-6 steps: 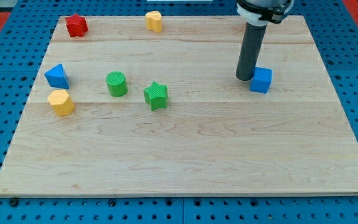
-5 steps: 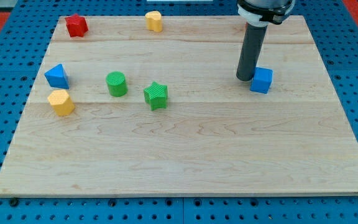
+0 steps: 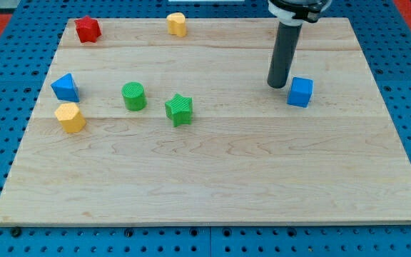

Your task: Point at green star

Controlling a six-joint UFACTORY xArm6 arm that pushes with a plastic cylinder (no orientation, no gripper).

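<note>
My tip (image 3: 277, 86) stands just beside the blue cube (image 3: 300, 92), at its left, with a thin gap between them. From the tip toward the view's left, bare desk (image 3: 212, 178) runs unbroken to the green star (image 3: 179, 109). The green cylinder (image 3: 133, 96) stands beyond the star, with the blue triangle (image 3: 65, 86) and yellow block (image 3: 70, 116) farther left. The whole bottom half of the desk lies open
</note>
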